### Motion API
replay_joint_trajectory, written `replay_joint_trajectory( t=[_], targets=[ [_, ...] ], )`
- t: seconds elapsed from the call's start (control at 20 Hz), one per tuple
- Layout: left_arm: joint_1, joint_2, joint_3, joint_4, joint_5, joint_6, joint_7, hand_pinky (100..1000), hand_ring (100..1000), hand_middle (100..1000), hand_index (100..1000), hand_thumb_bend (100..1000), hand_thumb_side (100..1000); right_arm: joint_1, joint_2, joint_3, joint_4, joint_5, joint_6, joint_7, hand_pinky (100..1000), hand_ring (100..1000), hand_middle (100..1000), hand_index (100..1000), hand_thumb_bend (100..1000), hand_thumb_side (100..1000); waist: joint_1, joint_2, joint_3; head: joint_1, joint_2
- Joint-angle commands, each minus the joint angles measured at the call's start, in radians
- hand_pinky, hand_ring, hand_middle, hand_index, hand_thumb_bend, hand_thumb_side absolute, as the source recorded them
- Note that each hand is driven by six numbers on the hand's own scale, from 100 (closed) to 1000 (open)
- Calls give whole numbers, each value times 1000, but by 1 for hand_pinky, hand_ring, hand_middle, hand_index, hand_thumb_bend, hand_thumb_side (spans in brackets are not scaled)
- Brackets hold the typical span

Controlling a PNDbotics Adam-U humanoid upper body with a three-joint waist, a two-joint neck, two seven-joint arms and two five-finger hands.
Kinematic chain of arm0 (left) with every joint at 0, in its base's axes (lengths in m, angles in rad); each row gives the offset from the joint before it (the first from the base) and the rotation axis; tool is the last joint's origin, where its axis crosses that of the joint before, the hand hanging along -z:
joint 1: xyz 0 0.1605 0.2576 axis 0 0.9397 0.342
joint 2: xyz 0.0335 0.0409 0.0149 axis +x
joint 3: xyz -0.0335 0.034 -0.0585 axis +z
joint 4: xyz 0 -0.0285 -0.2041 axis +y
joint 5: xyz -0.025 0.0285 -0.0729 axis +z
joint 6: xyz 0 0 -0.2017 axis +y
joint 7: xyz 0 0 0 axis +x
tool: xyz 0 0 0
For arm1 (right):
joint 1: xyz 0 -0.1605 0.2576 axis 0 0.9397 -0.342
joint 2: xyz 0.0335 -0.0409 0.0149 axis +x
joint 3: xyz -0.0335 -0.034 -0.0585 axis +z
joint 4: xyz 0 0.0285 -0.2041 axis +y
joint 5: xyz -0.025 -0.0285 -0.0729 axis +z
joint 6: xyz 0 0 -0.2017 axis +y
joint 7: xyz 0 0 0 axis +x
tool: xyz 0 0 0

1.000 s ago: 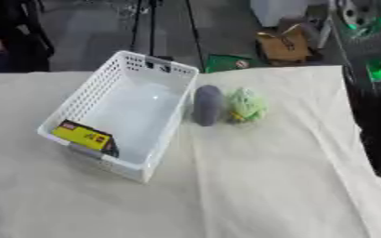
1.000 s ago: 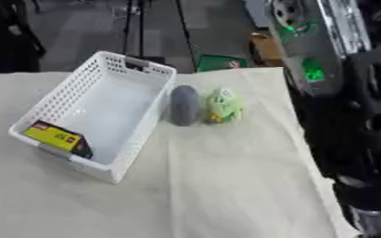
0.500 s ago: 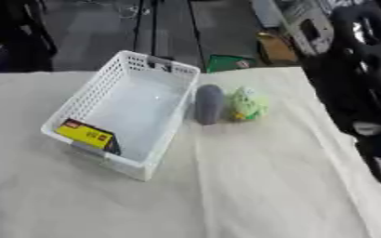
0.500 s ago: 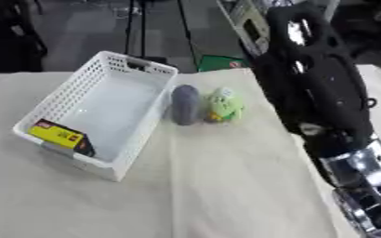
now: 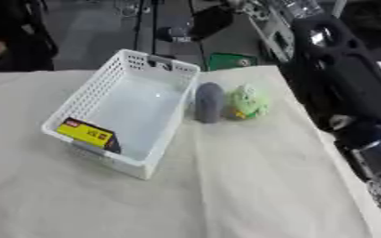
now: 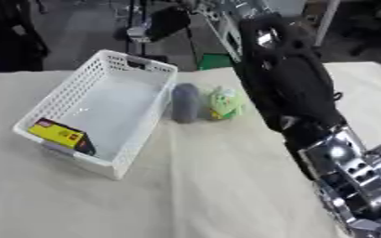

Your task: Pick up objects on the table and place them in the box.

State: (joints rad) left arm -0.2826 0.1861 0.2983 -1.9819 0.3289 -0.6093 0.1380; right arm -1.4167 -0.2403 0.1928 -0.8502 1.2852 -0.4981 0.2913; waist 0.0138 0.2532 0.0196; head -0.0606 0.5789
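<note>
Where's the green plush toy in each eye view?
Left eye view: green plush toy right of centre, upper half, beside the grey object.
Right eye view: just above centre, close to the black arm.
Shared landmark: white basket to the toy's left.

The right arm (image 6: 295, 93) is seen stretched from five o'clock toward twelve o'clock; its hand is not made out.
</note>
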Motion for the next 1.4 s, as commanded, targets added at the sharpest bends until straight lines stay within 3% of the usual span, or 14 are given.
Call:
replay_joint_trajectory(
  t=[0.05, 0.5, 0.55, 0.6, 0.95, 1.1, 1.4],
  targets=[
    [-8, 20, -2, -18, 4, 1, -5, 705, 681, 787, 759, 100, 672, -29, -18, -16, 28, 22, -17, 40, 900, 945, 931, 1000, 633, 1000, 3, -21, -1, 2, -5],
    [-7, 21, 0, -18, 2, 2, -7, 705, 682, 788, 759, 100, 672, -10, -57, -38, 88, 17, -37, 109, 906, 957, 930, 1000, 663, 970, 3, -20, -5, 6, -8],
    [-7, 20, 0, -18, 2, 3, -7, 706, 682, 789, 758, 100, 672, -10, -61, -40, 90, 14, -36, 121, 907, 960, 919, 1000, 686, 465, 3, -20, -6, 6, -8],
    [-7, 20, 0, -18, 2, 4, -8, 706, 682, 789, 758, 100, 672, -6, -72, -41, 101, 14, -35, 145, 907, 961, 936, 1000, 652, 931, 2, -20, -9, 6, -9],
    [-7, 21, 2, -18, -4, 6, -8, 705, 683, 789, 758, 100, 672, 34, -135, -60, 106, -16, -29, 261, 916, 972, 945, 1000, 650, 865, -1, -17, -20, 15, -12],
    [-9, 22, 3, -18, -5, 6, -6, 706, 683, 790, 758, 100, 672, 56, -155, -63, 113, -12, -21, 298, 922, 982, 960, 1000, 650, 773, -1, -16, -23, 17, -15],
    [-10, 21, 3, -18, -6, 6, -6, 705, 683, 790, 757, 100, 670, 80, -167, -74, 134, 0, -11, 324, 923, 984, 962, 1000, 651, 735, 0, -13, -23, 18, -17]
  ],
)
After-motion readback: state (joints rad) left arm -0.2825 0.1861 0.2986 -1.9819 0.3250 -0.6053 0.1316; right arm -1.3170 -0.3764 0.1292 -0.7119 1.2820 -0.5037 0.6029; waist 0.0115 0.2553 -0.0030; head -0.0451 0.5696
